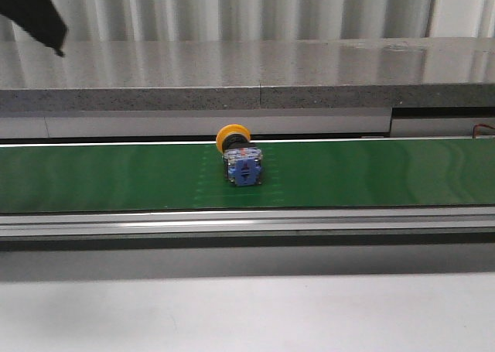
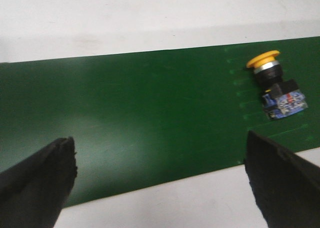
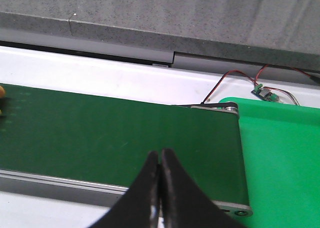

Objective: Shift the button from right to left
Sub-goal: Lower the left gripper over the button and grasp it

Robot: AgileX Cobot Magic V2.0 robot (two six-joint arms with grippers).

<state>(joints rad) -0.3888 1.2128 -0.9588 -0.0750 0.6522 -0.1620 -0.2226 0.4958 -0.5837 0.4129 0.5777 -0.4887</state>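
The button [image 1: 241,157] is a small push-button with a round yellow-orange cap, a dark collar below it, and a blocky blue-and-clear contact body. It lies on its side near the middle of the green belt [image 1: 100,178], touching the belt surface and far narrower than it. In the front view its long axis runs across the belt, the cap toward the far edge and the blue body toward the near edge. The left end effector [image 2: 160,188] hangs above the belt with its dark fingers [image 2: 35,183] wide apart and nothing between them, the button off to one side. The right end effector [image 3: 159,188] has its fingers pressed together, empty, over the belt near its end roller [image 3: 215,106].
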